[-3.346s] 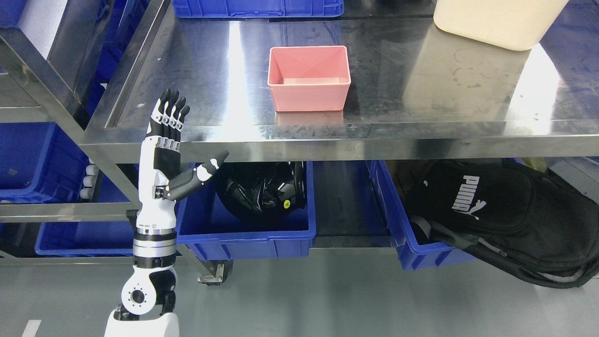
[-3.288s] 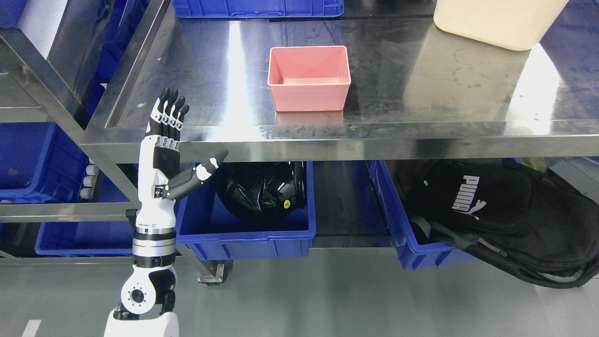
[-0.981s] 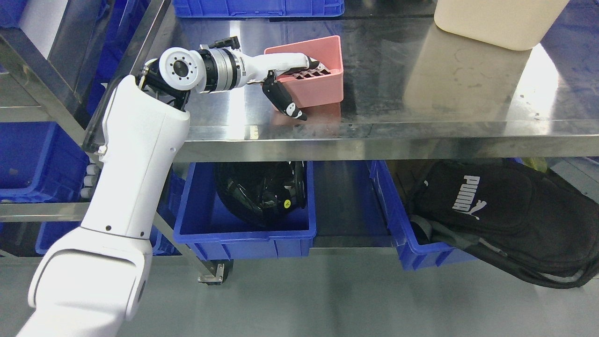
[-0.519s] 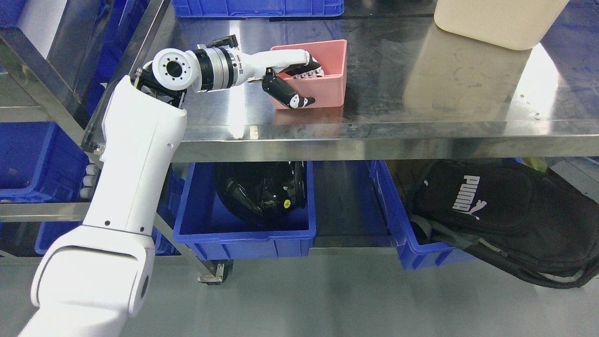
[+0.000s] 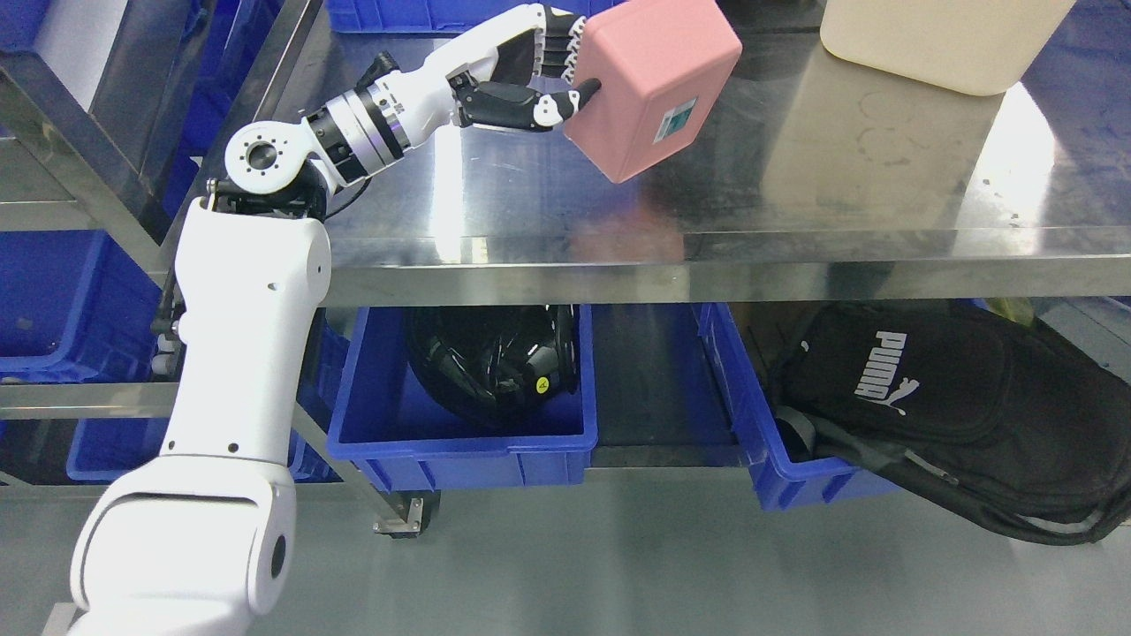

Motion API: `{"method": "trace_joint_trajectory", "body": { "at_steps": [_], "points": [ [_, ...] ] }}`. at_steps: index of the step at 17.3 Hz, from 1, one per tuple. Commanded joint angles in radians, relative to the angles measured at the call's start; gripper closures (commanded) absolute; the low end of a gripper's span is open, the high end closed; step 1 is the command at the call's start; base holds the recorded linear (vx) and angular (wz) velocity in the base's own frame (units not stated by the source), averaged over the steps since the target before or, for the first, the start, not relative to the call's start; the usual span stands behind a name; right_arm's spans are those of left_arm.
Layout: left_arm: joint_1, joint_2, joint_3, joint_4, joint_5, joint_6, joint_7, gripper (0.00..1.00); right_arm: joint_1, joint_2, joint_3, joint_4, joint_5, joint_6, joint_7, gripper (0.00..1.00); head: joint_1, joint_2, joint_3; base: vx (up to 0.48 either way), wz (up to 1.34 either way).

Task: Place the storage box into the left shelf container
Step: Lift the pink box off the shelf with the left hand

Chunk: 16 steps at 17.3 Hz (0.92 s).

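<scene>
Above the steel tabletop (image 5: 795, 177) the left hand (image 5: 552, 75) grasps the pink storage box (image 5: 649, 84) by its left wall — fingers (image 5: 558, 40) over the rim, thumb (image 5: 565, 102) pressed on the outer side. The box is lifted clear of the surface and tipped so its underside, with a small label, faces the camera; its opening points away. The right arm is not in view. The step in hand looks like the carry toward the shelf (image 5: 79, 221) on the left, where blue containers (image 5: 44, 300) sit on the lower tiers. To do it well, keep the pinch firm, since a grip on one wall lets the box swing — move slowly, clear the slanted shelf post (image 5: 132, 177), and level the box before lowering it into a container
</scene>
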Motion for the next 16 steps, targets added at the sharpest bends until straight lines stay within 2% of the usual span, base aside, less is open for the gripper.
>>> {"method": "trace_joint_trajectory", "body": {
  "at_steps": [1,3,5,8,9,11,16],
  "points": [
    [0.153,0.013,0.099,-0.265,0.345,-0.027,0.054,1.0,0.009,-0.017,-0.005,-0.017,0.002,0.0,0.001,0.0,0.0,0.0,0.0,0.0,0.0],
    [0.254,0.013,0.047,-0.395,0.408,-0.088,0.124,0.99,0.009,-0.017,-0.005,-0.017,0.002,0.0,0.001,0.0,0.0,0.0,0.0,0.0,0.0],
    [0.4,0.013,-0.043,-0.46,0.408,-0.191,0.179,0.99,0.009,-0.017,-0.005,-0.017,0.002,0.0,0.001,0.0,0.0,0.0,0.0,0.0,0.0],
    [0.558,0.013,-0.2,-0.526,0.407,-0.378,0.392,0.99,0.009,-0.017,-0.005,-0.017,0.002,0.0,0.001,0.0,0.0,0.0,0.0,0.0,0.0],
    [0.595,0.013,-0.243,-0.555,0.407,-0.409,0.437,0.99,0.009,-0.017,-0.005,-0.017,0.002,0.0,0.001,0.0,0.0,0.0,0.0,0.0,0.0],
    [0.653,0.013,-0.284,-0.597,0.405,-0.424,0.445,0.99,0.009,-0.017,-0.005,-0.017,0.002,0.0,0.001,0.0,0.0,0.0,0.0,0.0,0.0],
    [0.746,0.013,-0.28,-0.624,0.404,-0.44,0.44,0.99,0.009,-0.017,-0.005,-0.017,0.002,0.0,0.001,0.0,0.0,0.0,0.0,0.016,0.11]
  ]
}}
